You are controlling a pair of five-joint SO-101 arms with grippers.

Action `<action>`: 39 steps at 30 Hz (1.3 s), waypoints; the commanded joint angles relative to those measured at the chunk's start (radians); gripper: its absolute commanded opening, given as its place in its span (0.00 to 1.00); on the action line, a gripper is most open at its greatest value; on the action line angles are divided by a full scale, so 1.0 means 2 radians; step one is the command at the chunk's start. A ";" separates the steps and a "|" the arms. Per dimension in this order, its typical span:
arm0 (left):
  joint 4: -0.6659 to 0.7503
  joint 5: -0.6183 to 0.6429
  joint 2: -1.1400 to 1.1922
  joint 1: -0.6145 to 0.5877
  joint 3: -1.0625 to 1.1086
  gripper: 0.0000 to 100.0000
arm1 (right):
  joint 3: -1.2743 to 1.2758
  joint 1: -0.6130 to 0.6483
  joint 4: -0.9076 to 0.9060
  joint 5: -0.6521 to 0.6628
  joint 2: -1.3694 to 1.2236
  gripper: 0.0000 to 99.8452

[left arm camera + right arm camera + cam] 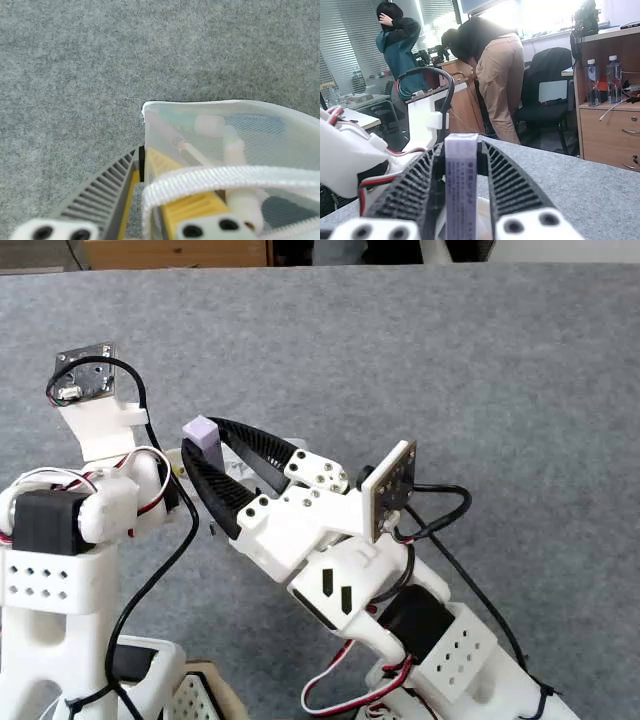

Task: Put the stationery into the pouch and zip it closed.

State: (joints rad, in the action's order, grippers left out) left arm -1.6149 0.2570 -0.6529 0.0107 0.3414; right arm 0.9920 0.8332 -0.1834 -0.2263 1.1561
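Observation:
A white mesh pouch (250, 125) lies on the grey table with its zipper mouth open. Inside it are white pens and a blue item. My left gripper (145, 160) is shut on the pouch's rim, its yellow jaw inside and its grey ribbed finger (107, 192) outside. From above, a small patch of the pouch (238, 472) peeks out under the arms. My right gripper (203, 438) hovers just over it, shut on a small purple eraser (203, 432) that stands upright between the black ribbed fingers (512, 190). The eraser (461, 185) fills the gap between them.
The left arm (110, 505) and right arm (340, 560) crowd the front left of the grey felt table (480, 370). The far and right parts of the table are open. A wooden edge (175, 252) runs along the back.

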 commanded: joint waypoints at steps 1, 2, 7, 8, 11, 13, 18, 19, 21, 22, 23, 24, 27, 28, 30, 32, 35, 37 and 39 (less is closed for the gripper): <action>-0.005 -0.014 0.031 -0.017 0.030 0.03 | -0.026 -0.015 0.011 0.006 0.013 0.01; -0.004 -0.021 0.031 -0.026 0.028 0.03 | -0.031 -0.021 0.012 0.006 0.018 0.01; -0.006 -0.030 0.031 -0.055 0.028 0.03 | -0.027 -0.048 0.011 0.005 0.031 0.01; -0.017 -0.030 0.031 -0.055 0.025 0.03 | -0.020 -0.052 0.012 0.005 0.031 0.01; -0.048 -0.030 0.031 -0.037 0.023 0.03 | 0.004 -0.057 0.013 0.004 0.029 0.01; -0.068 -0.018 0.031 -0.025 0.023 0.03 | 0.018 -0.057 0.029 0.004 0.028 0.01; -0.072 0.101 0.026 -0.020 0.023 0.03 | 0.035 -0.057 0.087 0.005 0.027 0.01; -0.072 0.104 0.018 -0.018 0.023 0.03 | 0.032 -0.058 0.087 0.005 0.029 0.01; -0.072 0.104 -0.009 -0.018 0.016 0.03 | 0.026 -0.058 0.086 0.005 0.033 0.01; -0.072 0.104 -0.025 -0.018 0.009 0.03 | 0.020 -0.058 0.081 0.005 0.037 0.01; -0.072 0.104 -0.044 -0.017 -0.002 0.03 | 0.016 -0.058 0.071 0.005 0.043 0.01; -0.072 0.104 -0.064 -0.013 -0.013 0.03 | 0.012 -0.058 0.058 0.005 0.049 0.01; -0.072 0.106 -0.127 0.033 -0.042 0.03 | -0.002 -0.057 0.017 0.003 0.069 0.01; -0.072 0.109 -0.146 0.056 -0.046 0.03 | -0.007 -0.056 0.001 0.003 0.078 0.01; -0.072 0.126 -0.175 0.095 -0.047 0.03 | -0.016 -0.054 -0.031 0.002 0.099 0.01; -0.072 0.129 -0.189 0.106 -0.045 0.03 | -0.024 -0.054 -0.057 0.001 0.119 0.01; -0.072 0.129 -0.184 0.106 -0.045 0.03 | -0.013 -0.051 -0.079 -0.029 0.132 0.01; -0.072 0.128 -0.181 0.106 -0.033 0.03 | -0.002 -0.053 -0.075 -0.048 0.131 0.01; -0.072 0.128 -0.181 0.097 -0.020 0.03 | 0.011 -0.058 -0.065 -0.055 0.130 0.01</action>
State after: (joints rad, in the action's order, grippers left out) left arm -1.7576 0.5040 -1.0042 0.2102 0.3046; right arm 1.0073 0.7304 -0.3322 -0.3030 1.4078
